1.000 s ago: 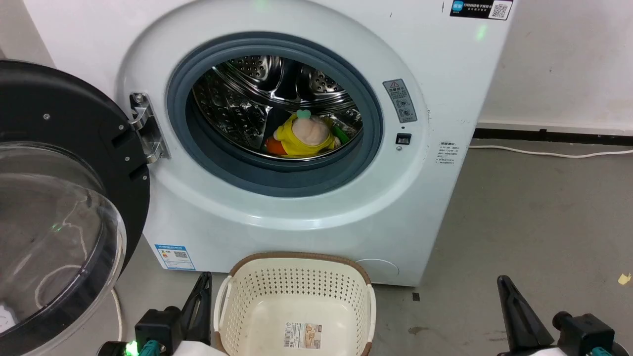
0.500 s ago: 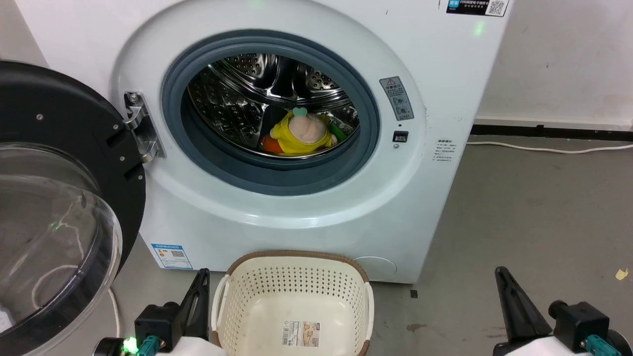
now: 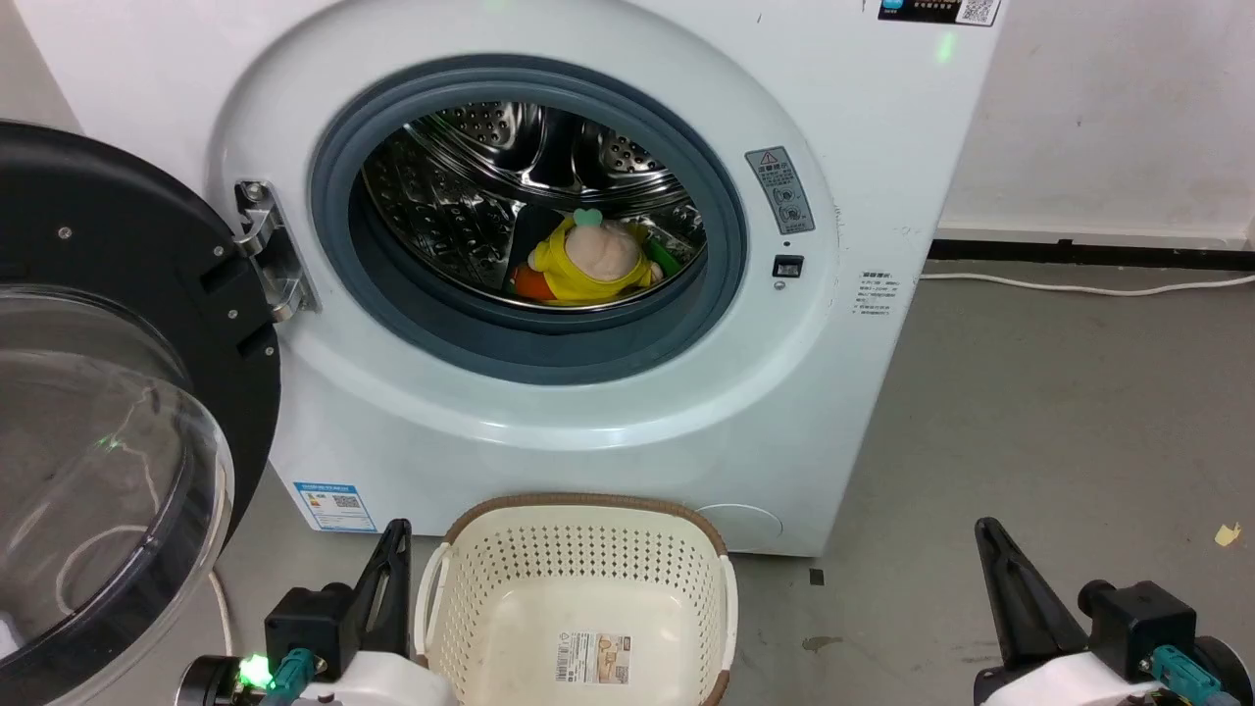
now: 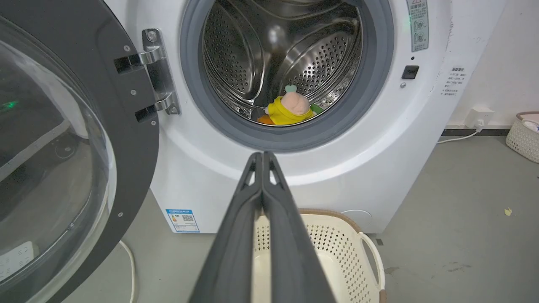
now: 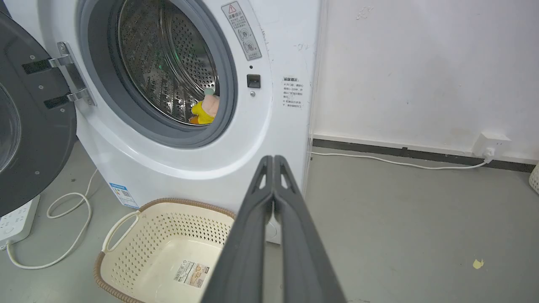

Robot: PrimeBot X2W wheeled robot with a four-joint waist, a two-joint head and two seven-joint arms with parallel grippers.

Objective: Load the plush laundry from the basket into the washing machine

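Steel drum of washer holds doll, we note. Door swung open. Basket on floor before washer. Left claw, right claw: both pressed closed, gripping nothing.

Grey floor — washing machine, basket and cable rest on it.
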